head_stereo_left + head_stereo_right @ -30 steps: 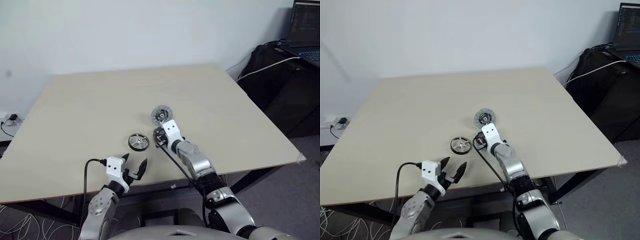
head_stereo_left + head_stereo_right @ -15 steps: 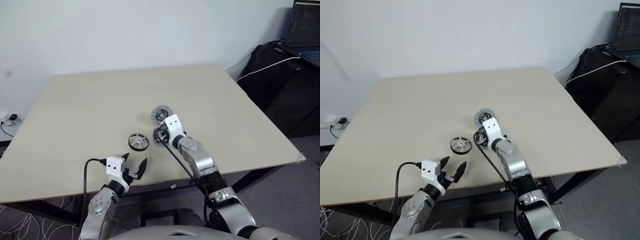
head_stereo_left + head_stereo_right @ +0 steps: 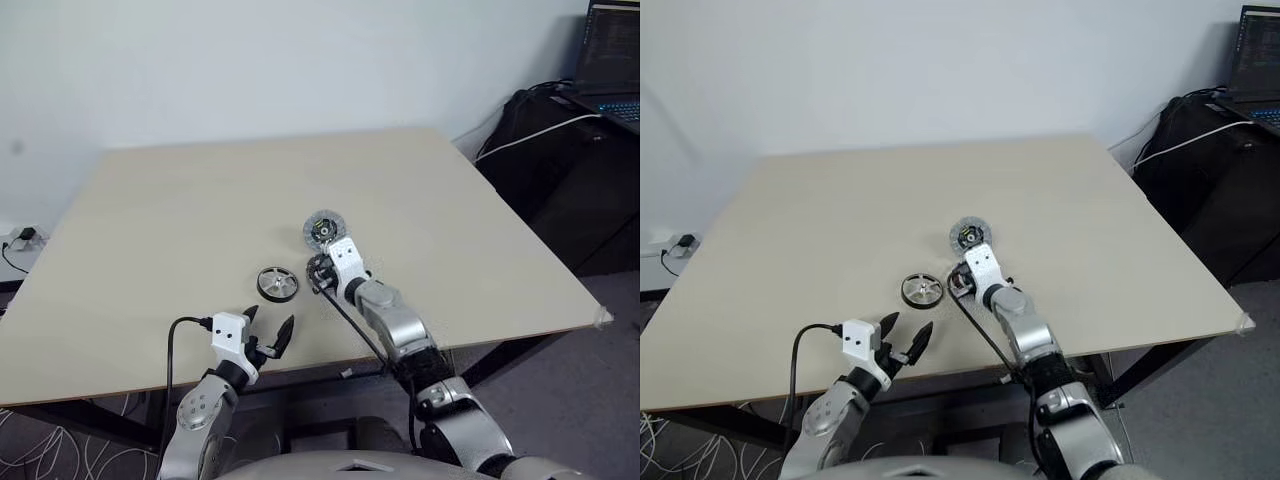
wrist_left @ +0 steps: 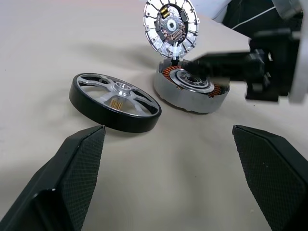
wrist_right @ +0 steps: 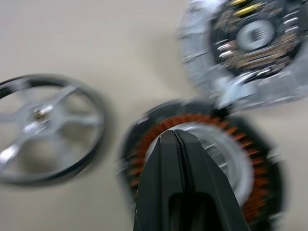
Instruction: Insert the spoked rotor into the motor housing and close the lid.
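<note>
The spoked rotor point(image 3: 277, 283), a black ring with silver spokes, lies flat on the table. Just to its right sits the motor housing point(image 4: 192, 89), round and silver with copper windings showing. Its hinged lid point(image 3: 322, 230) stands open at the far side, inner face towards me. My right gripper point(image 3: 318, 268) is shut with nothing in it. Its fingertips point(image 5: 176, 137) hover over the housing's middle, and I cannot tell whether they touch it. My left gripper point(image 3: 268, 330) hangs open near the table's front edge, short of the rotor point(image 4: 115, 101).
The beige table point(image 3: 200, 200) stretches wide around the parts. Its front edge point(image 3: 120, 385) runs just under my left gripper. A black cable point(image 3: 180, 345) loops from my left wrist. Off the table at the right stand dark bags point(image 3: 560, 150) and a laptop point(image 3: 610, 50).
My right gripper pushed a little towards the lid half a second ago and has drawn back over the housing. The left gripper, rotor and lid have not moved.
</note>
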You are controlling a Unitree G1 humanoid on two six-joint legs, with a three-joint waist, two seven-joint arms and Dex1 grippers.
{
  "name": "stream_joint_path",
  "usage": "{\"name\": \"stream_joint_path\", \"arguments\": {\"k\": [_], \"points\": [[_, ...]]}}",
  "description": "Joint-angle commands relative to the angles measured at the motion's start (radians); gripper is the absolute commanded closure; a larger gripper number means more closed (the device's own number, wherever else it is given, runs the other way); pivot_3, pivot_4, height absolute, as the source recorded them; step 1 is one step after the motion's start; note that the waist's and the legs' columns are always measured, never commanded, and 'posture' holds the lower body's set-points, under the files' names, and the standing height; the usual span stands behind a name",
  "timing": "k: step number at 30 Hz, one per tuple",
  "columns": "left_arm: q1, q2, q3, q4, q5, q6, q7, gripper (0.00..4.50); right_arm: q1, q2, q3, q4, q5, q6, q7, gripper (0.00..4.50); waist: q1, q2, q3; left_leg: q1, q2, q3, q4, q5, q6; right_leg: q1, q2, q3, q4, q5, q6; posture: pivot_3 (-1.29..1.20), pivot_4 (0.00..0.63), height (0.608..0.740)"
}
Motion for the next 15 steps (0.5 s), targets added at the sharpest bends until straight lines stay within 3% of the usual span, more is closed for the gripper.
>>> {"name": "stream_joint_path", "arguments": {"k": [1,6,15], "points": [[-0.015,-0.005,0.018,0.003,0.005,-0.020,0.024,0.00,0.048,-0.003,0.045,-0.178,0.016,0.000,0.046,4.48,0.000,0.000,0.000,0.000,0.000,0.000,0.000,0.000,0.000,0.000,0.000,0.000,0.000,0.000,0.000,0.00,0.000,0.740],[-0.020,-0.027,0.068,0.011,-0.040,0.036,0.069,0.00,0.163,-0.035,0.051,-0.386,0.041,0.041,0.066,4.48,0.010,-0.001,0.000,0.000,0.000,0.000,0.001,-0.002,-0.003,0.000,0.000,0.000,0.000,0.000,0.001,0.00,0.000,0.740],[-0.123,-0.096,0.174,0.017,-0.267,0.255,0.069,0.00,0.281,-0.087,-0.014,-0.580,0.081,0.117,0.022,4.48,0.023,-0.008,0.005,-0.001,0.000,-0.001,0.003,-0.003,-0.005,0.001,-0.001,-0.002,0.000,0.000,0.002,0.00,0.000,0.740]]}}
